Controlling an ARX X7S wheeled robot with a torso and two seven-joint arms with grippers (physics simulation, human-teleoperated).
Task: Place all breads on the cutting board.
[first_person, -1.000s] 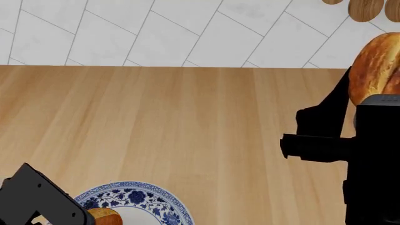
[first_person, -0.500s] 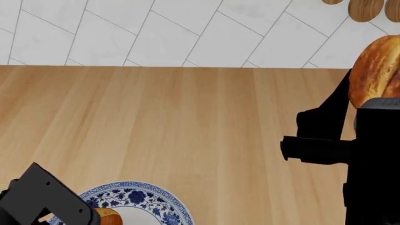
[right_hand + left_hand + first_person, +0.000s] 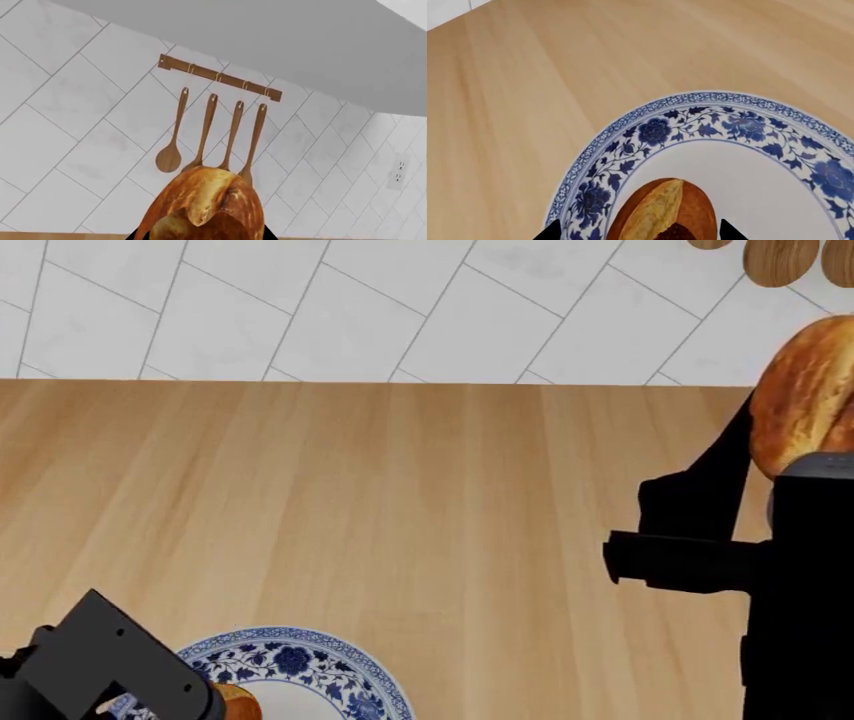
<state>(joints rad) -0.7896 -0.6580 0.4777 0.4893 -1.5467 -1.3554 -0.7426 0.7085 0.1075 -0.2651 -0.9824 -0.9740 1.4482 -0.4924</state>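
An oval loaf with a paler streak [image 3: 660,212] lies on a blue-and-white plate [image 3: 740,125]. In the left wrist view my left gripper [image 3: 638,236] is open, its two dark fingertips [image 3: 551,233] on either side of the loaf's near end. In the head view the left gripper [image 3: 127,680] covers most of that loaf [image 3: 238,702] at the bottom left. My right gripper [image 3: 790,465] is shut on a golden-brown crusty roll [image 3: 805,385] and holds it high at the right edge; the roll shows at the bottom middle of the right wrist view [image 3: 203,205]. The cutting board is out of view.
Light wood countertop [image 3: 400,510] runs back to a white tiled wall [image 3: 334,310]. Several wooden spoons [image 3: 210,132] hang from a rail on the wall, behind the held roll; their bowls show at the head view's top right [image 3: 781,260].
My left gripper has moved right, further over the plate, and now hides more of the loaf. My right arm with the roll has shifted very slightly right and down.
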